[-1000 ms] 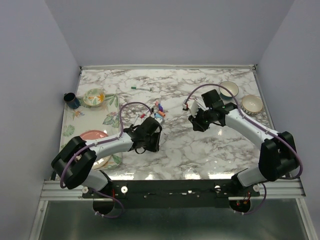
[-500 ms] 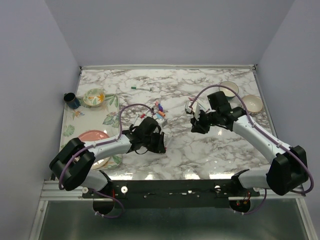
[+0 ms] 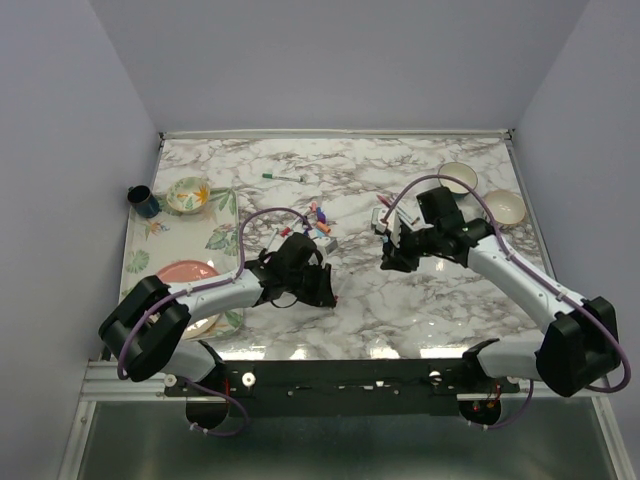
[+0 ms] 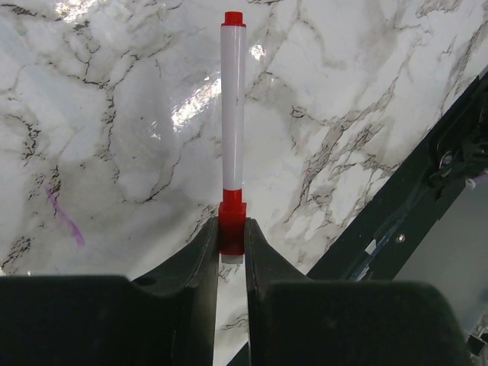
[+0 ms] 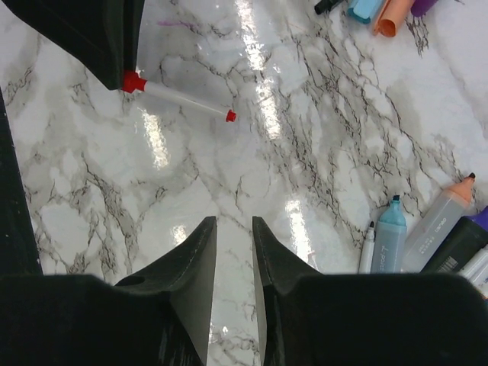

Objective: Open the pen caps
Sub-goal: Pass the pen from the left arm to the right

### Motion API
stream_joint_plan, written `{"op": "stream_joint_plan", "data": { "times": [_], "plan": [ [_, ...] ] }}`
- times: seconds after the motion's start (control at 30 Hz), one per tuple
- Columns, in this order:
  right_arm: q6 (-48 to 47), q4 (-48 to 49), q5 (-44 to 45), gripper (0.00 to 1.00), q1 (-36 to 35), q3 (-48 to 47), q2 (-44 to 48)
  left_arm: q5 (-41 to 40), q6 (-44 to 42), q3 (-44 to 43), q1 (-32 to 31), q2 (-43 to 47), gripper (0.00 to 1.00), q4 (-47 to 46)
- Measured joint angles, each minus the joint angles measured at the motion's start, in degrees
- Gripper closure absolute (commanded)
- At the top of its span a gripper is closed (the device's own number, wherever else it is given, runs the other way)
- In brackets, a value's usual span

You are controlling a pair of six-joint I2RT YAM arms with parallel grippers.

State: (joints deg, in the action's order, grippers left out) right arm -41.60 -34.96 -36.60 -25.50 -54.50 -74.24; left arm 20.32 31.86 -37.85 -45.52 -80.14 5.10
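Note:
My left gripper (image 4: 232,232) is shut on the red cap end (image 4: 232,221) of a white pen (image 4: 232,107). The pen points straight away from the fingers, just above the marble, and ends in a small red tip (image 4: 233,17). The right wrist view shows that same pen (image 5: 183,99) sticking out of the left gripper. My right gripper (image 5: 234,223) hangs over bare marble, open by a narrow gap, with nothing between its fingers. In the top view the left gripper (image 3: 320,287) and right gripper (image 3: 390,255) face each other mid-table. Loose coloured pen caps (image 3: 318,218) lie behind them.
Markers lie near the right gripper: a teal one (image 5: 390,232), a grey one with an orange tip (image 5: 446,213) and a thin white pen (image 5: 367,248). A green pen (image 3: 283,178) lies far back. Two bowls (image 3: 458,177) stand at the right. A floral tray (image 3: 222,240) with a pink plate (image 3: 187,272) is at the left.
The left gripper has moved right and a little nearer with the pen. The right arm has swung outward and its gripper has come slightly forward and up.

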Motion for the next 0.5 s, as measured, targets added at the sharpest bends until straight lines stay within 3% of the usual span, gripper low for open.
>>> {"op": "stream_joint_plan", "data": {
  "times": [0.2, 0.5],
  "plan": [
    [-4.7, 0.9, -4.3, 0.62, 0.0, 3.5, 2.2, 2.9, 0.1, 0.0, 0.0, 0.0, 1.00, -1.0],
    [-21.7, 1.0, -10.9, 0.50, 0.0, 13.5, 8.3, 9.3, 0.1, 0.0, -0.3, -1.4, 1.00, -2.6]
  ]
}}
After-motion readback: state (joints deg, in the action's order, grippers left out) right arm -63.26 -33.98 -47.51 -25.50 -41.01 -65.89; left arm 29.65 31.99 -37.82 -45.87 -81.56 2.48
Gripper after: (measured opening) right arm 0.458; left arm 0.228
